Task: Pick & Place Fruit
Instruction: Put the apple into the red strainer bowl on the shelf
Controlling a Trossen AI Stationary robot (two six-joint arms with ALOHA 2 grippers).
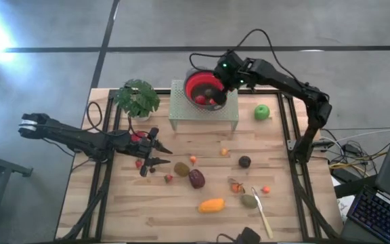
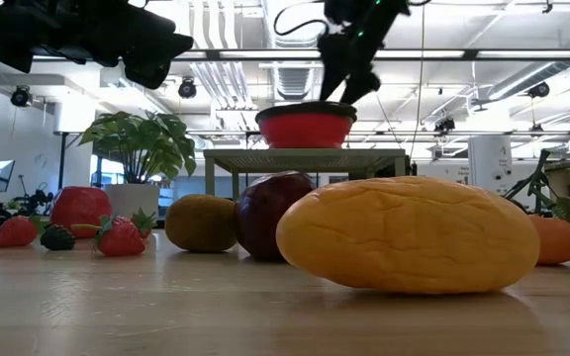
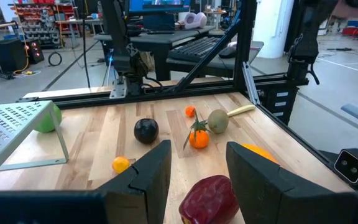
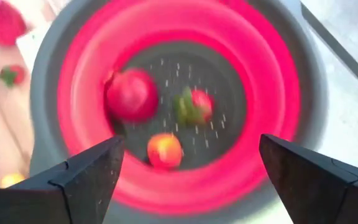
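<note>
Left gripper (image 1: 156,150) is hovering high over the wooden table (image 1: 147,210), fingers part-spread and empty, a maroon oval fruit (image 1: 196,178) just ahead (a square approach would help). Over on the right, the right gripper (image 1: 217,79) is hanging wide-spread above the red round colander bowl (image 1: 196,81), with three small red fruits (image 4: 131,94) lying inside; lifting straight up looks safest.

Grey concrete floor (image 1: 46,81), ceiling ducts & strip lights (image 2: 216,30), desk w/ keyboard (image 3: 201,46)
</note>
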